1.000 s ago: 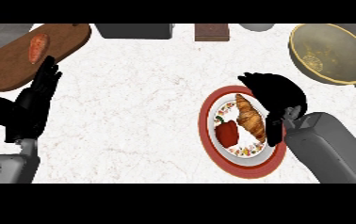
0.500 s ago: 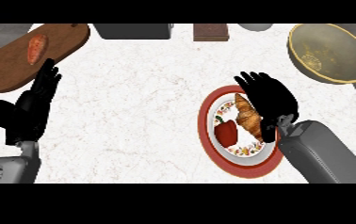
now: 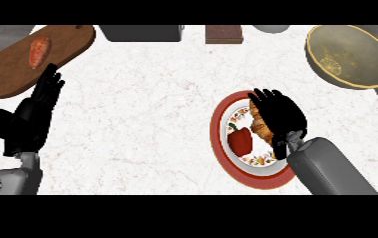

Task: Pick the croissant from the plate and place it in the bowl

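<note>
The step in hand looks like the grasp: the right hand [image 3: 279, 116] lies over the croissant [image 3: 258, 124] on the plate [image 3: 221, 147], fingers spread, not yet curled round it. Next it must close, lift, and carry up and right to the bowl [image 3: 347, 57]. The left hand [image 3: 33, 114] rests open at the desk's [image 3: 148, 107] left edge.

Even, bright light falls across the white table [image 3: 148, 112], with no glare. Only faint, soft shadows show, beneath the plate [image 3: 221, 152] at lower right.
</note>
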